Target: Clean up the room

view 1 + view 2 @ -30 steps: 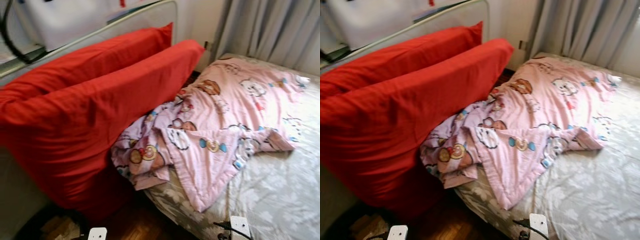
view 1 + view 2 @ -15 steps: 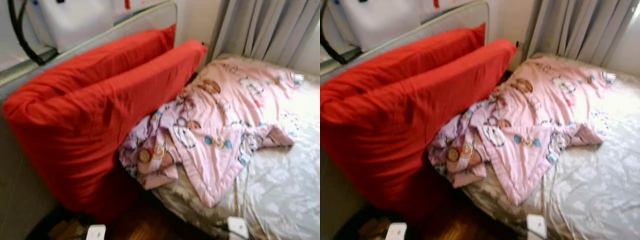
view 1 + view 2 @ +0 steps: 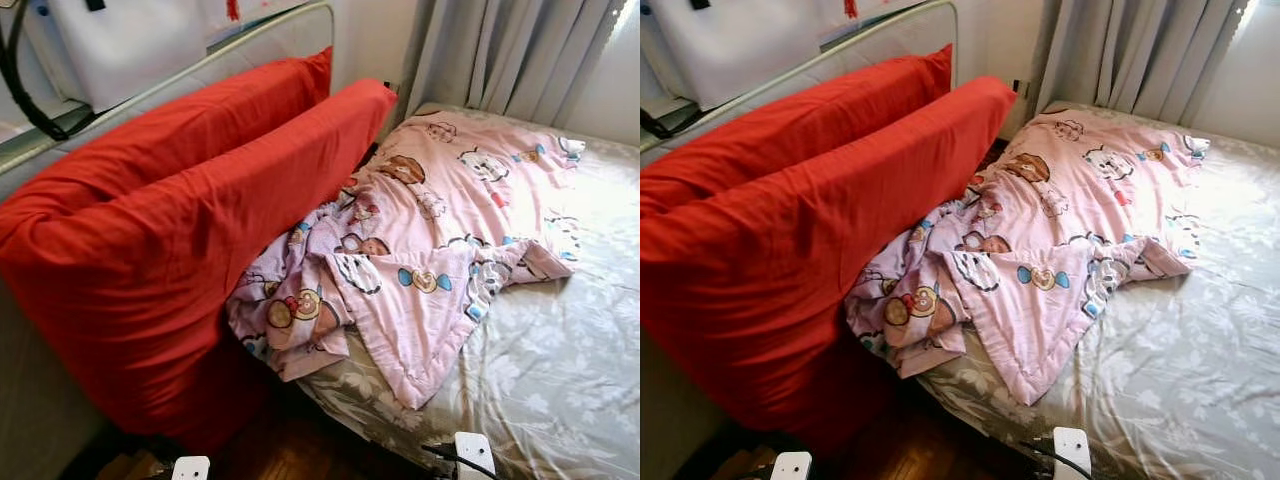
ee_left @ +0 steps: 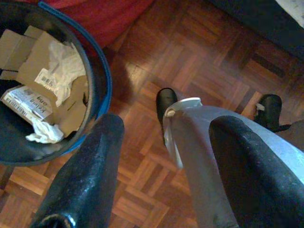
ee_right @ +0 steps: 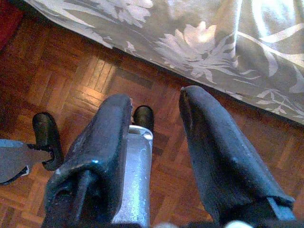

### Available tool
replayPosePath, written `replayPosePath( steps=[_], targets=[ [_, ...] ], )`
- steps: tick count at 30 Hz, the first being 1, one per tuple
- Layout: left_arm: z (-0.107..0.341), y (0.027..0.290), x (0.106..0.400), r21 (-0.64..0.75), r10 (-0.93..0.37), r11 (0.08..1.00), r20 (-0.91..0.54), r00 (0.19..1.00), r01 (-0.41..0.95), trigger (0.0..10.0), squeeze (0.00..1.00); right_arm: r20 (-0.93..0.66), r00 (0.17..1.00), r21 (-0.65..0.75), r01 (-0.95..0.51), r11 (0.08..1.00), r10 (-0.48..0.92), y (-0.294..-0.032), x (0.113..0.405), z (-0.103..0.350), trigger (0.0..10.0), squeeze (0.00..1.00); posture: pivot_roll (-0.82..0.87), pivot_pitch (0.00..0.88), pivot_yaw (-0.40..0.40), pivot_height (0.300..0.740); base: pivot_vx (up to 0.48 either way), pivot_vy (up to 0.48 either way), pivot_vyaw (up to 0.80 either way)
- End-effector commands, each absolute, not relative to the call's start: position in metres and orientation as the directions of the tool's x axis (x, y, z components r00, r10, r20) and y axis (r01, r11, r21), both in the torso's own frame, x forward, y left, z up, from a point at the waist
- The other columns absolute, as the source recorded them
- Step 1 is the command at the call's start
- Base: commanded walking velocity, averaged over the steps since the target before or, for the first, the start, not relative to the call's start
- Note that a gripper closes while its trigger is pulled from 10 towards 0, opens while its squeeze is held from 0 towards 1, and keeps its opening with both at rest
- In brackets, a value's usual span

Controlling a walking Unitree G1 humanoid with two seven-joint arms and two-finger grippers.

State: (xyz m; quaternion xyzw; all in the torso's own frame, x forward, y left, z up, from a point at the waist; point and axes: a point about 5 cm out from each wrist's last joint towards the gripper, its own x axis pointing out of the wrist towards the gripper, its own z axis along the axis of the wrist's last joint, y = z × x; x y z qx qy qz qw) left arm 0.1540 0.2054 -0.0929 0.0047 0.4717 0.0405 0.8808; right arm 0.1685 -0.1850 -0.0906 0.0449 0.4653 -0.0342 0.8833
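A crumpled pink blanket [image 3: 430,240] with cartoon prints lies across the bed [image 3: 560,380], one corner hanging over the near edge. One big red folded mattress leans on edge against the metal bed rail [image 3: 260,40] at the left. Both arms hang low by the floor. My left gripper [image 4: 168,126] is open above the parquet, beside a blue bin [image 4: 102,90] holding cardboard and crumpled paper. My right gripper [image 5: 156,97] is open too, over the parquet beside the hanging edge of the grey floral sheet [image 5: 213,42]. Nothing sits between either pair of fingers.
Grey curtains [image 3: 510,55] hang behind the bed's far end. A white bag with a black strap [image 3: 110,50] sits behind the rail. Dark parquet floor [image 3: 290,450] shows between folded mattress and bed. My own legs and feet [image 4: 166,102] stand on it.
The head camera swayed and the picture sharpened. Blanket, folded mattress and bed have stayed where they were.
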Motion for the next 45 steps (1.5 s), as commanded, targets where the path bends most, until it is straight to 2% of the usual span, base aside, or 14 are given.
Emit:
replayPosePath(
  steps=[1, 9, 33, 42, 45],
  targets=[
    [-0.0951, 0.2043, 0.1495, 0.048, 0.076, 0.997, -0.841, 0.536, -0.067, 10.0, 0.00, -0.832, 0.554, 0.049, 0.116, 0.992, -0.024, -0.1862, 0.1646, -0.0922, 10.0, 0.00, 0.00, 0.073, -0.018, 0.740, 0.000, 0.000, 0.00],
    [-0.0951, 0.2045, 0.1493, 0.046, 0.076, 0.996, -0.840, 0.537, -0.070, 10.0, 0.00, -0.833, 0.553, 0.049, 0.112, 0.992, -0.022, -0.1858, 0.1645, -0.0923, 10.0, 0.00, 0.00, 0.074, -0.017, 0.740, 0.000, 0.000, 0.00],
    [-0.0947, 0.2045, 0.1500, 0.042, 0.079, 0.996, -0.835, 0.545, -0.079, 10.0, 0.00, -0.832, 0.554, 0.050, 0.103, 0.993, -0.016, -0.1852, 0.1647, -0.0922, 10.0, 0.00, 0.00, 0.074, -0.017, 0.740, 0.284, 0.000, 0.07],
    [-0.0924, 0.2045, 0.1524, 0.016, 0.085, 0.993, -0.804, 0.589, -0.121, 10.0, 0.00, -0.802, 0.597, 0.056, 0.074, 0.996, 0.000, -0.1845, 0.1684, -0.0895, 10.0, 0.00, 0.00, 0.078, -0.015, 0.740, 0.000, 0.000, 0.00],
    [-0.0902, 0.2044, 0.1544, -0.012, 0.084, 0.989, -0.775, 0.626, -0.147, 10.0, 0.00, -0.786, 0.619, 0.061, 0.064, 0.996, 0.008, -0.1841, 0.1698, -0.0881, 10.0, 0.00, 0.01, 0.080, -0.014, 0.740, 0.000, 0.000, 0.00]
  ],
)
